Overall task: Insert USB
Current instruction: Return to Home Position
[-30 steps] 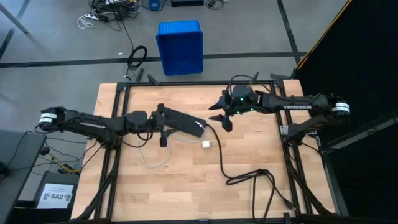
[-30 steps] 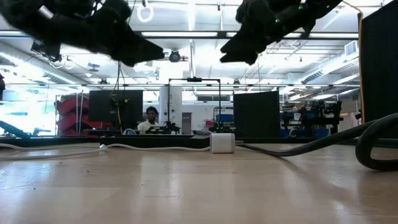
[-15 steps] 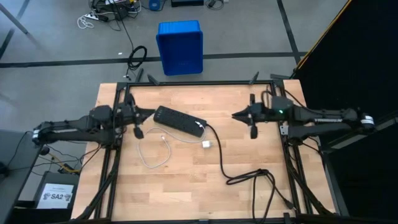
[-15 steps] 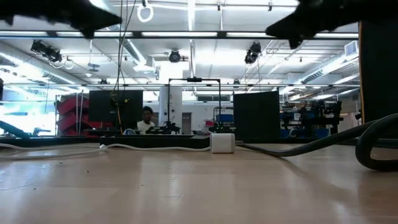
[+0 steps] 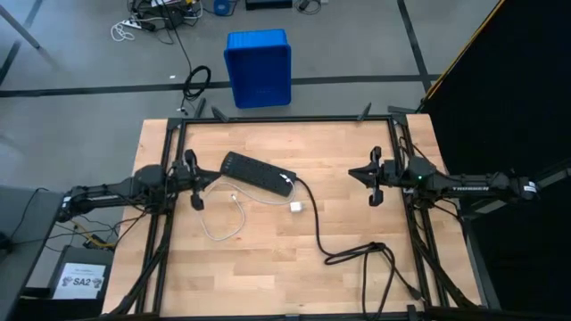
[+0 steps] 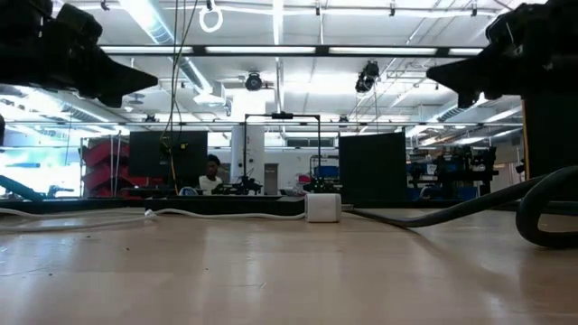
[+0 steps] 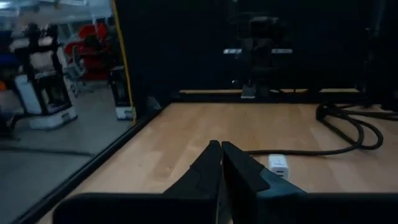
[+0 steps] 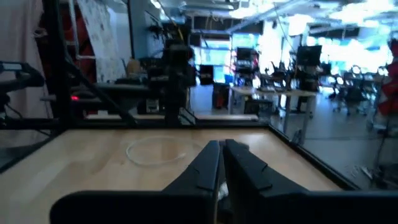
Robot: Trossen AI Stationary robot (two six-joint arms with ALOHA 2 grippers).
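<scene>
Plainly neither arm carries anything. The left gripper hangs near the free end of the long black plastic power strip. The right gripper sits well apart beyond the strip's corded end. Each has its two fingers pressed together on nothing. The thin white USB cable lies looped on the wooden table near the strip, and the small white cube-shaped charger block rests just beside the corded end, unplugged. Parking at home well probably means keeping both wrists high, clear of the cable and the thick black cord.
</scene>
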